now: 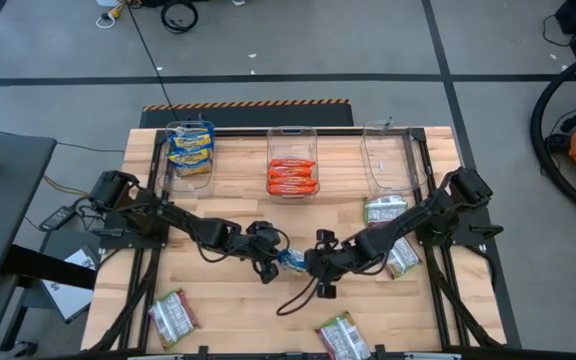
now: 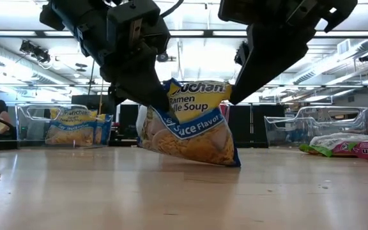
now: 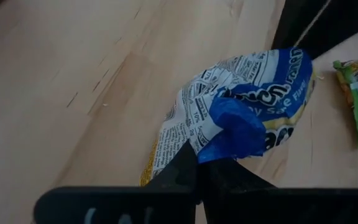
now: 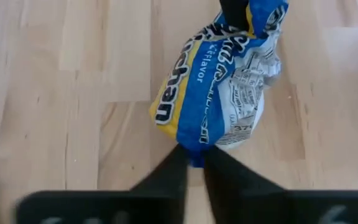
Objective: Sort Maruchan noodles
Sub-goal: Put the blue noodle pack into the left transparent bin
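Observation:
A yellow-and-blue Maruchan noodle packet [image 1: 290, 260] hangs between my two grippers over the middle of the table. In the low view the crumpled packet [image 2: 193, 124] tilts, its lower corner near the tabletop; whether it touches the wood I cannot tell. My left gripper [image 1: 268, 255] is shut on the packet's left end, and my right gripper [image 1: 313, 262] is shut on its right end. My left gripper pinches the packet's crumpled blue end [image 3: 229, 134] between its two fingers, slanting down from the table's left. The packet stretches away from the fingers toward the other arm. My right gripper pinches the opposite blue end seam [image 4: 194, 146] between its two fingers, slanting down from the table's right.
Three clear bins stand along the far edge: the left [image 1: 190, 150] holds yellow-and-blue packets, the middle [image 1: 292, 172] orange-red ones, and the right [image 1: 388, 155] shows none. Silvery green-and-pink packets lie loose at right [image 1: 384, 210], [image 1: 403, 258] and near the front [image 1: 173, 318], [image 1: 340, 335].

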